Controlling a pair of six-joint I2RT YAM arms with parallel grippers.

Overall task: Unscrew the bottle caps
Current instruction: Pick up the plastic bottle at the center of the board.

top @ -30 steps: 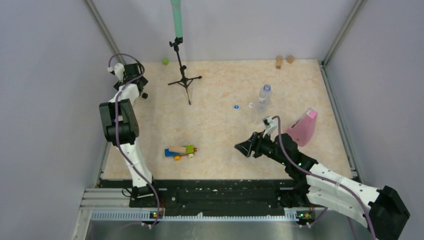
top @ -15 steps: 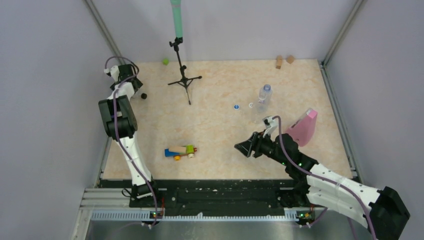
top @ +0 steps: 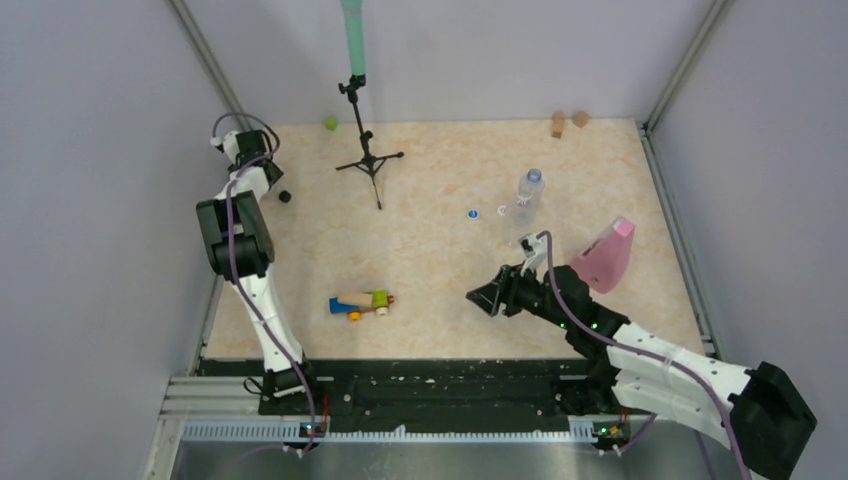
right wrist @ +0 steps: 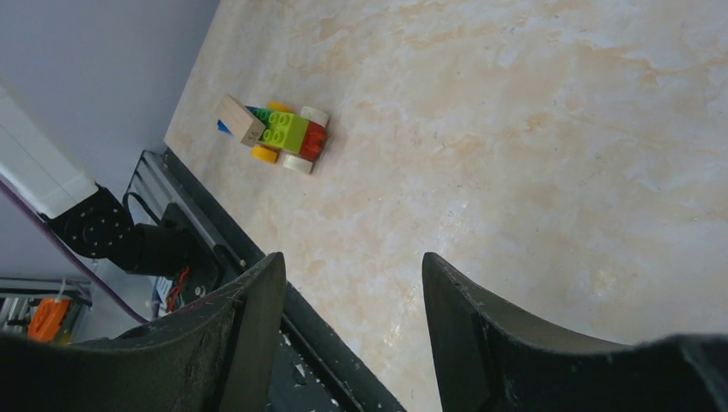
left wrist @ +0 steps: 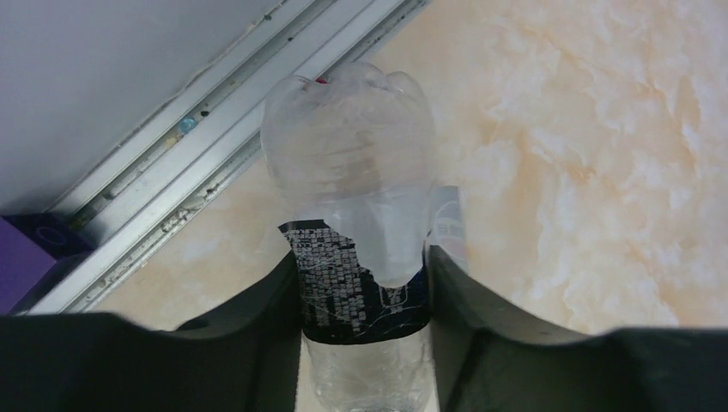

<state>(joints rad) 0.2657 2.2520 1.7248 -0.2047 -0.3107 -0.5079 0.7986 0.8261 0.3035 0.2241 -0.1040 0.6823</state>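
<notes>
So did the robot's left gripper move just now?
Yes. In the top view the left gripper, shut on a bottle, has come down a little toward the table top.

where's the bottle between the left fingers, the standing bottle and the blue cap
held bottle (left wrist: 360,287), left wrist view, on its dark label
standing bottle (top: 527,197), top view, mid body
blue cap (top: 472,213), top view, its top

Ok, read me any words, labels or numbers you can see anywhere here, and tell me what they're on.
Nothing here can be read.
The dark label on the held bottle in the left gripper: fine print, too blurred to read.
The standing bottle: any print is too small to tell.
</notes>
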